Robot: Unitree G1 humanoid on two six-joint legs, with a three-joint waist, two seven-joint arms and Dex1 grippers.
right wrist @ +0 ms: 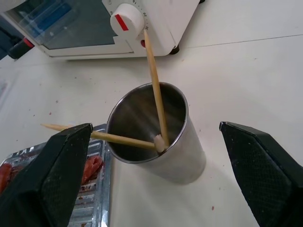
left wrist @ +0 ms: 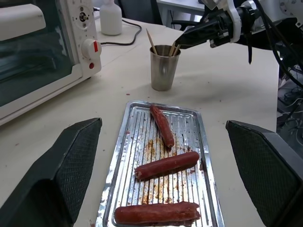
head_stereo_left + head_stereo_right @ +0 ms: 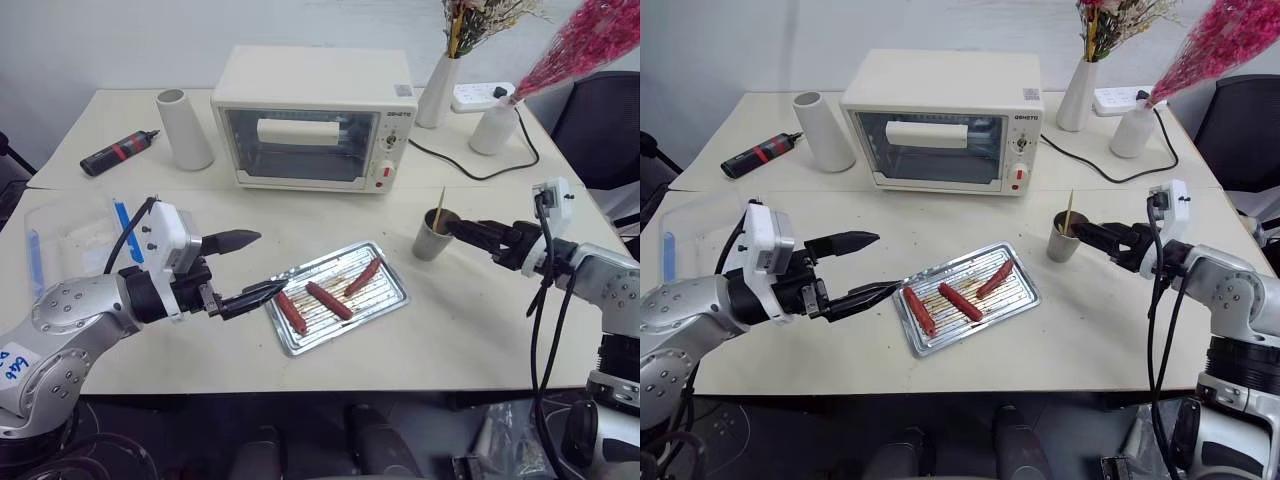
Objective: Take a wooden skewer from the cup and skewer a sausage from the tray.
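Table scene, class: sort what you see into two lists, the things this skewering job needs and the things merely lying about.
Needed for the job:
cup
wooden skewers in it
tray
three sausages

Just lying about:
toaster oven
white cylinder
black and red marker
two white vases
power strip
clear plastic box

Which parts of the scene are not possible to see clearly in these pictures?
- Bottom of the shiny grey steel cup: right wrist view, its own wall hides where the thin pale wooden skewers rest.
- Near end of the shallow silver ribbed tray: left wrist view, cut off by the picture's edge.
- Clear plastic box: left eye view, partly behind the left arm.
- Oven dial markings: too small.
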